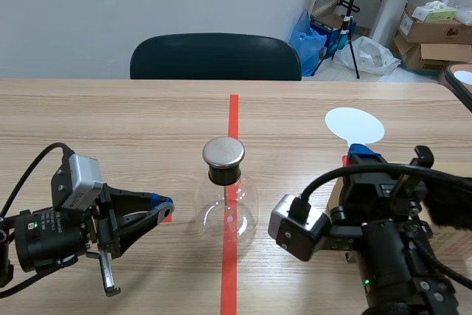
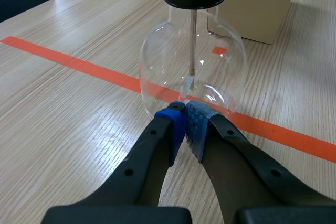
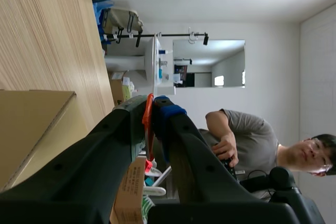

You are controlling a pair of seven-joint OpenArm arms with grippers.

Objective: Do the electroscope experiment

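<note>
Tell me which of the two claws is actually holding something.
The right gripper: a white round paddle is pinched by its thin red handle between its pads. The left gripper is shut on nothing, near the glass flask.

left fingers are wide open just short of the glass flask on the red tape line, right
No. In the left wrist view the left fingers are shut, blue pads together with nothing between them. They do sit just short of the glass flask on the red tape line.
</note>
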